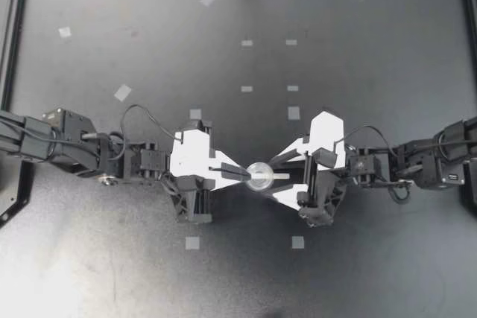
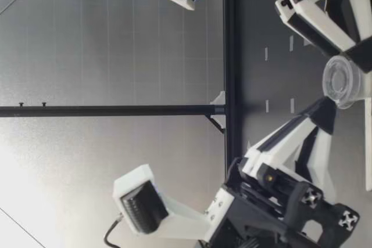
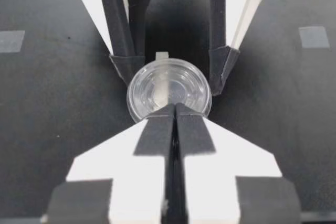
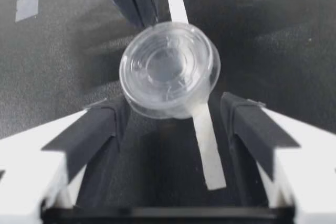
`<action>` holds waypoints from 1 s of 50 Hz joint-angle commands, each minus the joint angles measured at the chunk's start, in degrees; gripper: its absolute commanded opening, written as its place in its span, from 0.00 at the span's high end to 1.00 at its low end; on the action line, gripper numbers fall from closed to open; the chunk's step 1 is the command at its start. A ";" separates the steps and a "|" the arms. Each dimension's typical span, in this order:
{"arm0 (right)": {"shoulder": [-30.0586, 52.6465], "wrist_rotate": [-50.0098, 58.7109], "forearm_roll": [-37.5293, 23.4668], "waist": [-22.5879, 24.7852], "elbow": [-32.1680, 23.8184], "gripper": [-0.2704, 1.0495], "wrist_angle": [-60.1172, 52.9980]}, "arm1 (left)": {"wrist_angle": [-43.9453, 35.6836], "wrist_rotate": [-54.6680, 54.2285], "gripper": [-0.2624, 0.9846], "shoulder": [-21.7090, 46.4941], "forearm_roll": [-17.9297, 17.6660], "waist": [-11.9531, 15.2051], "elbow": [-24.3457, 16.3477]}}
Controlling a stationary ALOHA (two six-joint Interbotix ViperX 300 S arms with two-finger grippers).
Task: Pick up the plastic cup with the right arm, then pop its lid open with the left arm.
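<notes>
Pinching the cup (image 1: 260, 176) by its rim at the centre of the counter (image 1: 358, 50) in our narrow left tool (image 1: 246, 175), we judge this a hand-over — our right tool (image 1: 274, 176), wide around it, must next close squarely on its wall.

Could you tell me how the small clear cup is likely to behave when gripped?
The clear cup looks thin-walled and see-through, so it is probably very light and apt to flex under a hard squeeze. Its smooth round side may slip in a grip. My left gripper pinches only its rim, so it could pivot.
</notes>
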 commanded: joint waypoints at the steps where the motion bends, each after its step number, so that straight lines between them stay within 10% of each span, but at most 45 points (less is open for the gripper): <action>1: -0.53 -0.09 -0.09 -0.44 -0.88 0.27 -0.18 | -0.70 0.00 0.81 -0.62 0.09 -0.09 -1.05; 50: -0.18 0.00 -5.80 -0.26 -3.78 0.31 6.77 | -0.88 0.00 0.81 1.05 0.09 0.09 -1.23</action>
